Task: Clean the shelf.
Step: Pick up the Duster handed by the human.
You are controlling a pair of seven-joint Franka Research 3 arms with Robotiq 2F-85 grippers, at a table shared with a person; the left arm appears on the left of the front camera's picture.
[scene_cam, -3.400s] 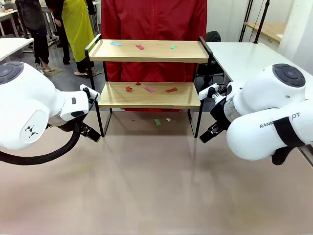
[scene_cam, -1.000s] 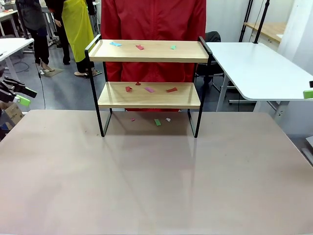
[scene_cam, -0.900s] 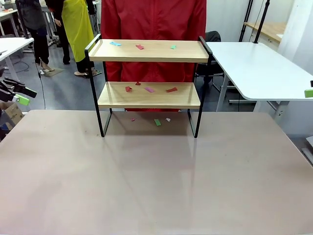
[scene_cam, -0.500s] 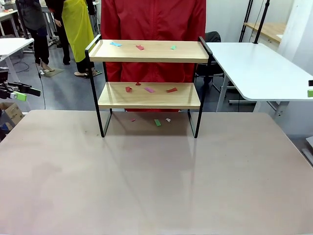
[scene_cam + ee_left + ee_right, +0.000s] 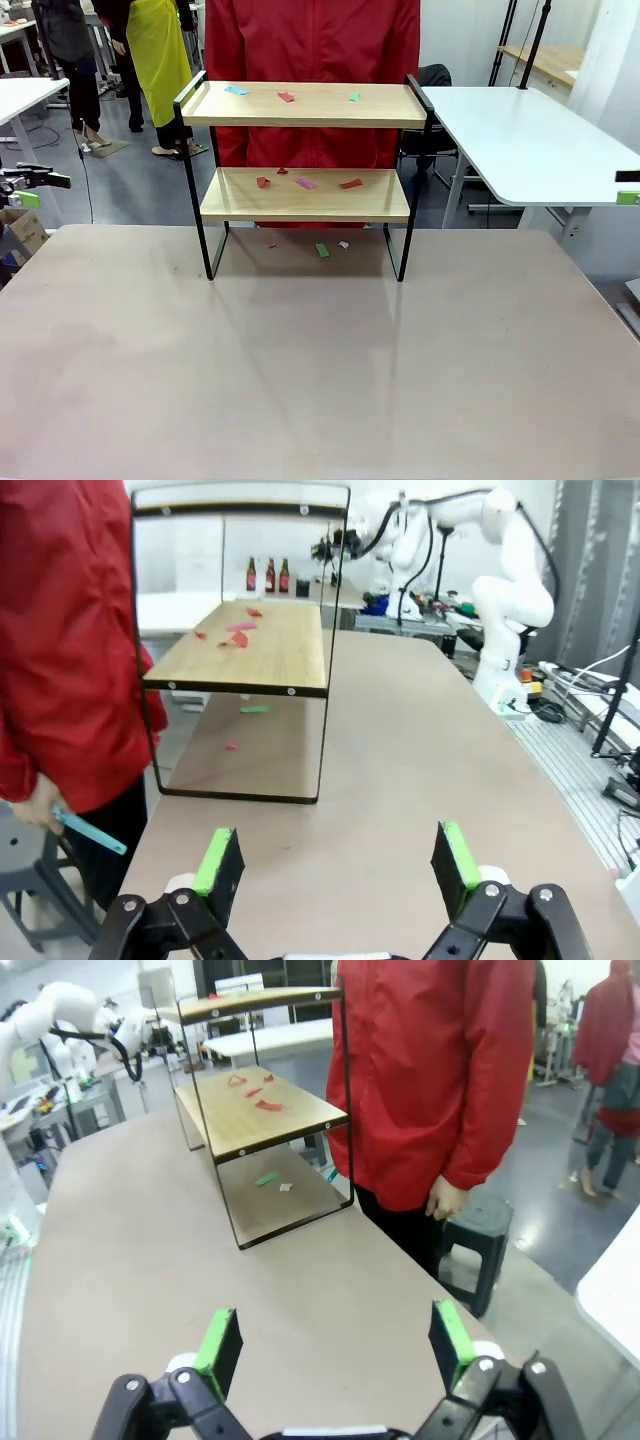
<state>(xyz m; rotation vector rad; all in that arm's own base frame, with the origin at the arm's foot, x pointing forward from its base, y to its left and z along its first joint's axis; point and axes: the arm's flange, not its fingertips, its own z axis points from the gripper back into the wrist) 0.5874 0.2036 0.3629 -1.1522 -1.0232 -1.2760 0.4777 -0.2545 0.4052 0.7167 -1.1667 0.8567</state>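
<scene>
The shelf (image 5: 300,207) stands at the far side of the tan table, a two-tier rack of light boards in a black frame. Small paper scraps lie on its top board (image 5: 286,97), on its lower board (image 5: 305,183) and on the table beneath it (image 5: 322,250). My left gripper (image 5: 38,188) sits at the far left edge, off the table. My right gripper (image 5: 628,187) pokes in at the far right edge. In the wrist views the left gripper (image 5: 337,865) and the right gripper (image 5: 333,1345) both stand open and hold nothing, each facing the shelf (image 5: 285,655) (image 5: 250,1125) from one end.
A person in a red jacket (image 5: 315,40) stands right behind the shelf and holds a light blue strip (image 5: 90,830) in one hand. A white table (image 5: 520,130) stands at the back right. A dark stool (image 5: 470,1250) is beside the person. The tan tabletop (image 5: 320,360) stretches in front.
Both arms have pulled back from the front of the shelf to the picture's side edges. Over the last second the left gripper has risen slightly and levelled out.
</scene>
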